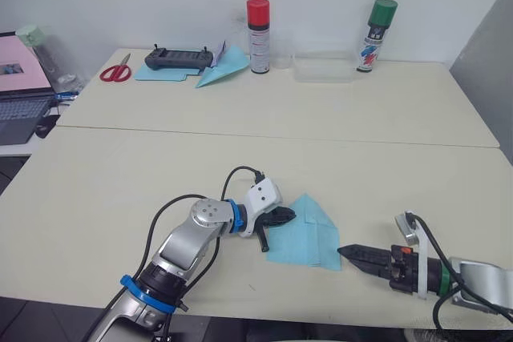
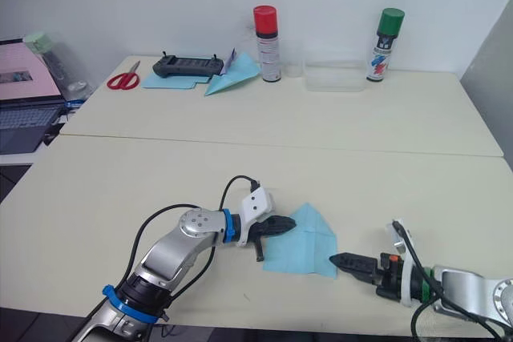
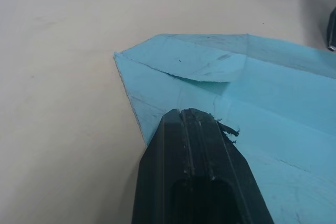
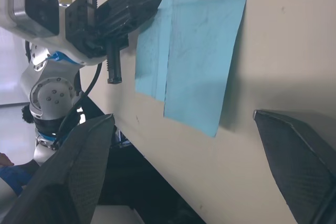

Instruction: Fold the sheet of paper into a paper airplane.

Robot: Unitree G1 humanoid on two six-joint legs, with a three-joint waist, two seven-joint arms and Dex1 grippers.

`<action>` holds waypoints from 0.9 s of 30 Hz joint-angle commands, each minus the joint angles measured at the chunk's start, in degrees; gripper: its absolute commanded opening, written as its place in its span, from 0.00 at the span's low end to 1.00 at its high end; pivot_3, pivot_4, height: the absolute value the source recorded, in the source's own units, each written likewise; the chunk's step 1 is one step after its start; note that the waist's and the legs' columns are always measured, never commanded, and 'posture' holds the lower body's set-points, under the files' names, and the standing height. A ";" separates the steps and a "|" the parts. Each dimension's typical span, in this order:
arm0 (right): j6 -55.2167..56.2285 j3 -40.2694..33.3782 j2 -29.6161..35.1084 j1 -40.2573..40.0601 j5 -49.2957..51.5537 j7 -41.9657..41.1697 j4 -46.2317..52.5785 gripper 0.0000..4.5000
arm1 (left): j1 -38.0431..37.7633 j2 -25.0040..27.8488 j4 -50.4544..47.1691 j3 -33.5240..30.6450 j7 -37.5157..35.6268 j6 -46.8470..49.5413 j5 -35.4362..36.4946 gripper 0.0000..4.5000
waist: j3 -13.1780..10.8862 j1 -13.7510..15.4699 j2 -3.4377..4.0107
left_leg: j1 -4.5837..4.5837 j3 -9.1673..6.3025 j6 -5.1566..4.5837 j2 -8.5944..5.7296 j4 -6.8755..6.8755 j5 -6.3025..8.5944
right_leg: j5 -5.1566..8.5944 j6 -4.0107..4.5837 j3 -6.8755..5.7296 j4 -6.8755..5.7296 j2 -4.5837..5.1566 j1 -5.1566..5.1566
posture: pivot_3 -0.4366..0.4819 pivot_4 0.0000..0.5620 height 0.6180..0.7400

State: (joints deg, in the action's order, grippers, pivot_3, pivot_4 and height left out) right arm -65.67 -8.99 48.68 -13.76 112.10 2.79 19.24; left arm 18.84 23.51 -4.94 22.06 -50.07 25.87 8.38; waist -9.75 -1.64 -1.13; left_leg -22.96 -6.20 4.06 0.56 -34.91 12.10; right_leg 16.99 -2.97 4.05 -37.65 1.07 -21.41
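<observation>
The thin light-blue sheet of paper, already folded to a point at its far end with diagonal creases showing, lies flat on the cream bench near the front edge, between the two arms. The left gripper has its black jaws closed together and pressing down on the sheet's left edge, fingertips on the paper as the left wrist view shows. The right gripper is moving just off the sheet's near right corner with its jaws spread wide and nothing between them. The main risk is the sheet sliding: it is light and held at one edge only, so if the right jaws push at the corner without getting under it, the paper could pivot about the left contact or buckle instead of lifting cleanly. A crooked lift would likely lay the next fold off the existing creases and leave the wings uneven. Pressing harder with the left fingertips could scuff or tear the thin edge. The sheet also sits close to the bench's front edge, so a sideways shove might carry a corner over it.
</observation>
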 commanded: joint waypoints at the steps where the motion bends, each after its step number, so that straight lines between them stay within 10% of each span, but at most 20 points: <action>1: 1.76 2.07 0.06 -1.85 0.90 -0.91 2.33 1.00 | -0.97 0.50 0.95 1.06 0.66 1.46 -1.50 0.00 | -0.01 0.00 -0.01 | 0.00 0.00 0.00 0.00 0.00 0.00 | 0.01 0.01 0.00 0.00 0.00 0.00 | 0.48 0.27 1.00; 27: 8.82 6.18 -9.02 9.86 0.90 7.36 -3.47 1.00 | -0.28 0.31 1.58 1.73 0.70 0.58 -1.95 0.00 | -0.03 0.01 -0.03 | -0.01 0.00 0.00 -0.01 0.01 0.00 | 0.01 0.03 0.02 0.00 0.01 -0.01 | 0.48 0.27 1.00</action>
State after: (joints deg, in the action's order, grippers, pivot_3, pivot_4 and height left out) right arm -56.88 -2.51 39.84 -4.54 112.05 9.53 15.97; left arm 18.85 23.46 -5.06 22.34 -49.67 25.67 8.35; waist -9.78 -1.63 -1.16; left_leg -22.97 -6.20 4.07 0.55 -34.90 12.10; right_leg 17.01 -2.94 4.06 -37.65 1.08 -21.42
